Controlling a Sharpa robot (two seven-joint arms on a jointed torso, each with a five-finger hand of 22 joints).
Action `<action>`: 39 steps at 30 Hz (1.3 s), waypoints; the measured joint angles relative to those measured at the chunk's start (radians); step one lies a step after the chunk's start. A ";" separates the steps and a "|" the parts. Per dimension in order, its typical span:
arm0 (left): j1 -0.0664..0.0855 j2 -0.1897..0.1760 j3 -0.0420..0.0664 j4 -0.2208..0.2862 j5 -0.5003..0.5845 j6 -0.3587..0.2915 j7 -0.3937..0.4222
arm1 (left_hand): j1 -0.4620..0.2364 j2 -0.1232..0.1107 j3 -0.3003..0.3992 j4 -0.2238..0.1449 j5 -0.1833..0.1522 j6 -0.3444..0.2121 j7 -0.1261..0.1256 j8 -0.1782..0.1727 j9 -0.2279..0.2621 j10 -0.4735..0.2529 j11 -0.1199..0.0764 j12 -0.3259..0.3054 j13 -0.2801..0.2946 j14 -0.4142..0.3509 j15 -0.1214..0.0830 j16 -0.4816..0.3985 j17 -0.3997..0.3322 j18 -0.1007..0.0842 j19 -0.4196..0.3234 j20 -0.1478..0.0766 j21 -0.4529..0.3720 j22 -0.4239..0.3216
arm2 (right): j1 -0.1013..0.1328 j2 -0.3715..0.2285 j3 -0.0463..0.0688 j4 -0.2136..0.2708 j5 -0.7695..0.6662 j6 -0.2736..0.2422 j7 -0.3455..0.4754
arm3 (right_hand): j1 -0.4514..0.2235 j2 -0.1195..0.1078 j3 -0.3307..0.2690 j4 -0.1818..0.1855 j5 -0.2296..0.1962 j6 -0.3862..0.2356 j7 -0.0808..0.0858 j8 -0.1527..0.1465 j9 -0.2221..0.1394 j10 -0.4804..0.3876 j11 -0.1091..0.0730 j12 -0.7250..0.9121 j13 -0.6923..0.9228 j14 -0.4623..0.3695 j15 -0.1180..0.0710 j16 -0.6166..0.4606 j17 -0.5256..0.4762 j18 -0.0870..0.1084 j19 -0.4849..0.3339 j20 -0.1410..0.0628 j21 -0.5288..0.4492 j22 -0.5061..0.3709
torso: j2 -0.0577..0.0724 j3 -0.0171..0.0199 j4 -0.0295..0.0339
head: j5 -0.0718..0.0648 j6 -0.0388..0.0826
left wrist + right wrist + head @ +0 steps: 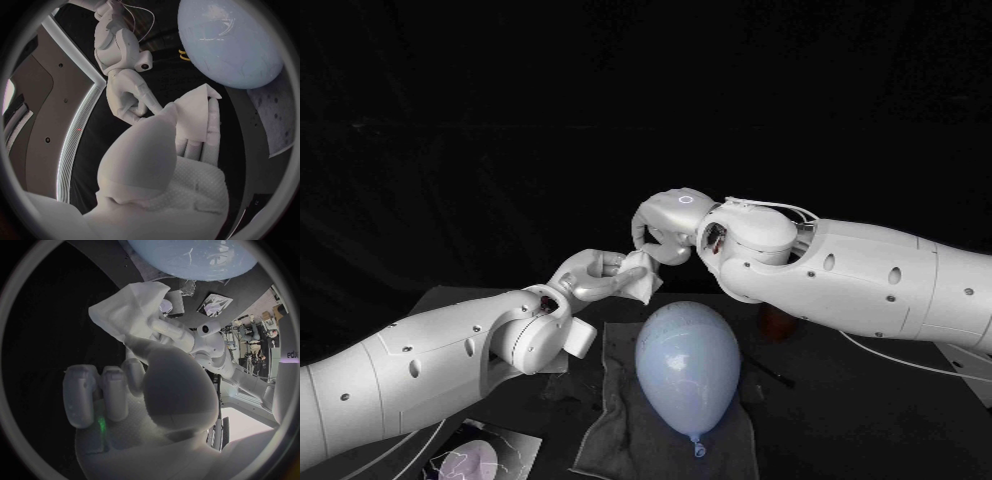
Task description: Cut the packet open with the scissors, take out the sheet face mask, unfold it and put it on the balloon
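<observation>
As the mask point(643, 282) is out but folded, unfolding is judged in hand. Head view: mask pinched by left hand point(596, 275), just beyond balloon's point(687, 360) far end. Left wrist view: right hand point(125, 97) curled at mask's edge; grip cannot be told. Right wrist view: one corner seen free, to be pinched and drawn out next.

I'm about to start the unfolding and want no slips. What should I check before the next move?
1. Is the mask out of the packet? Ok.
2. Does the left hand hold the mask? Ok.
3. Does the right hand grip the mask's edge? Cannot tell; its fingers meet the mask.
4. Is the mask unfolded? Not ok; it is a folded wad.
5. Is the balloon lying ready on the grey cloth? Ok.
</observation>
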 measured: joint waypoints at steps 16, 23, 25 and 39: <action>0.000 -0.011 0.000 0.006 0.024 0.001 -0.001 | -0.096 -0.078 0.316 -0.101 -0.001 0.051 -0.016 0.004 0.038 0.153 -0.035 -0.013 0.002 0.109 -0.041 0.028 0.056 0.000 0.069 -0.051 0.066 0.020 | 0.002 -0.005 -0.004 -0.057 0.082 -0.029 0.030 | -0.068 -0.110 -0.034 0.088 0.002 -0.180 0.065 -0.156 -0.035 -0.300 0.060 -0.415 -0.277 -0.002 0.041 -0.148 0.001 0.033 -0.074 0.038 -0.243 -0.001 | 0.001 0.0004 -0.0007 | 0.001 -0.001; 0.000 -0.024 0.000 0.012 0.064 0.009 0.000 | -0.131 -0.096 0.347 -0.184 0.001 0.020 -0.028 -0.070 0.021 0.168 -0.037 -0.020 0.002 0.118 -0.047 0.028 0.080 -0.002 0.021 -0.075 0.151 0.079 | 0.001 -0.015 -0.010 -0.078 0.144 -0.071 0.044 | -0.039 -0.108 -0.015 0.107 0.002 -0.189 0.068 -0.179 -0.045 -0.383 0.062 -0.561 -0.409 -0.027 0.047 -0.264 0.001 0.063 -0.150 0.044 -0.390 -0.001 | 0.001 0.0003 -0.0003 | 0.001 -0.001; 0.000 -0.029 0.000 0.014 0.079 0.012 0.001 | -0.122 -0.106 0.334 -0.197 0.001 0.016 -0.032 -0.087 0.014 0.144 -0.041 -0.024 0.000 0.120 -0.044 0.030 0.088 -0.011 -0.001 -0.093 0.186 0.105 | 0.000 -0.022 -0.012 -0.085 0.182 -0.095 0.050 | -0.022 -0.108 -0.002 0.102 0.004 -0.182 0.068 -0.181 -0.046 -0.393 0.065 -0.576 -0.429 -0.049 0.048 -0.306 -0.019 0.064 -0.175 0.044 -0.446 0.000 | 0.001 0.0003 -0.0002 | 0.002 0.000; 0.000 -0.057 0.000 0.036 0.142 0.043 -0.003 | -0.214 -0.107 0.608 -0.489 0.002 -0.055 -0.054 -0.165 -0.001 -0.054 0.002 -0.023 -0.001 0.173 -0.038 0.039 0.128 -0.048 -0.132 -0.116 0.393 0.256 | -0.028 -0.085 -0.031 -0.084 0.571 -0.231 0.136 | 0.007 -0.096 0.029 0.073 0.011 -0.139 0.072 -0.175 -0.040 -0.407 0.065 -0.631 -0.534 -0.104 0.050 -0.449 -0.142 0.087 -0.229 0.041 -0.618 -0.014 | 0.000 0.0004 -0.0005 | 0.013 0.000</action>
